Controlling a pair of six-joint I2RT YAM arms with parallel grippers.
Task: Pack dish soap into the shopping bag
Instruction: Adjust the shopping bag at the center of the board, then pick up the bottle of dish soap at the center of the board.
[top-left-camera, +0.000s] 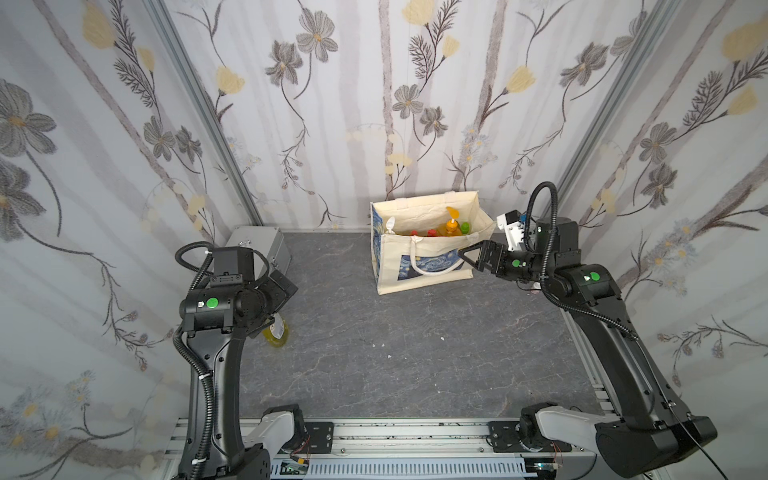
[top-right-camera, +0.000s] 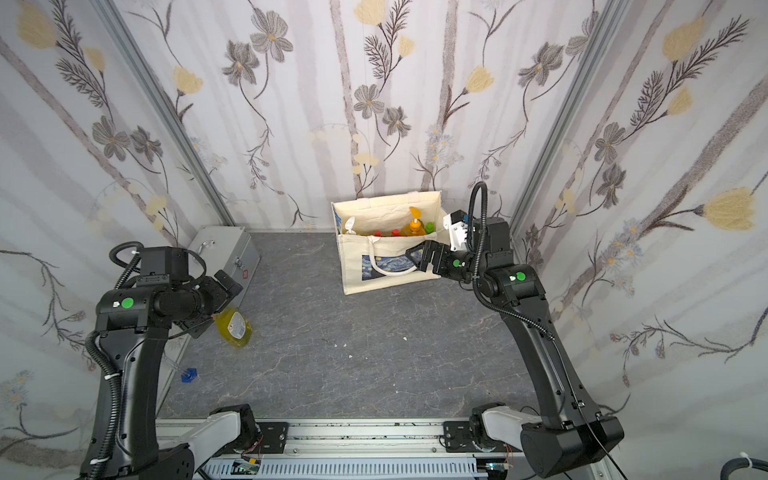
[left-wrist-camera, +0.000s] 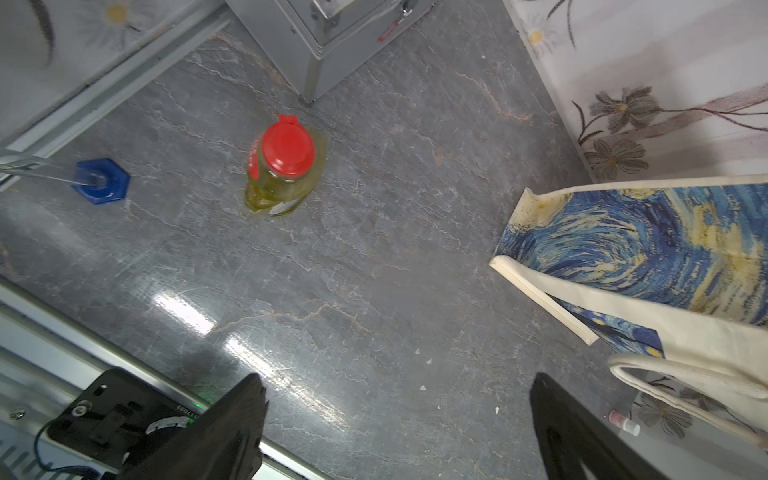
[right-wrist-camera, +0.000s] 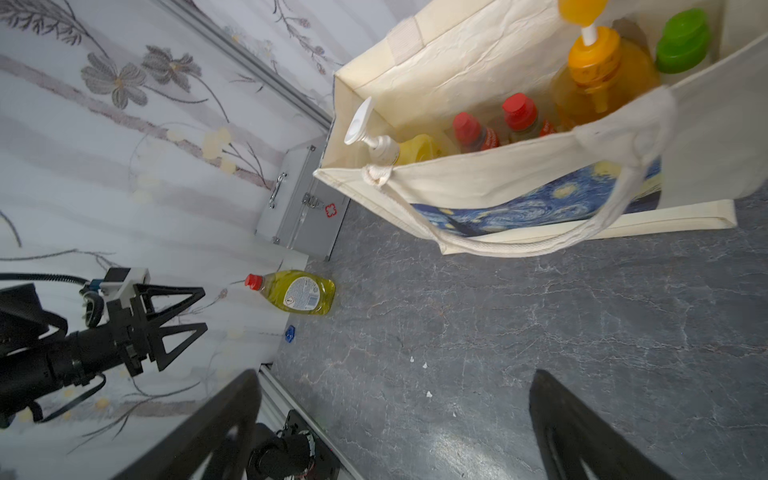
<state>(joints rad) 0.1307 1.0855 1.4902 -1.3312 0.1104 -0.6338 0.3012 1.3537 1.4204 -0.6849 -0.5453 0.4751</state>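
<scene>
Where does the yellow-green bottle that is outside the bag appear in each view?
In a top view: yellow-green bottle, lower left, partly behind the left arm.
In a top view: lower left, beside that arm.
Left wrist: between blue piece and silver case.
Right wrist: between the same two.
Shared landmark: the silver case.

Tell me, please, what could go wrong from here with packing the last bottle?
1. The yellow-green bottle stands on the table near the open left gripper; an off-centre pinch might topple it.
2. The shopping bag is soft and already crowded; the bottle could catch its rim or the white pump.
3. The open right gripper sits close to the front handle and might snag it, dragging the bag.
</scene>
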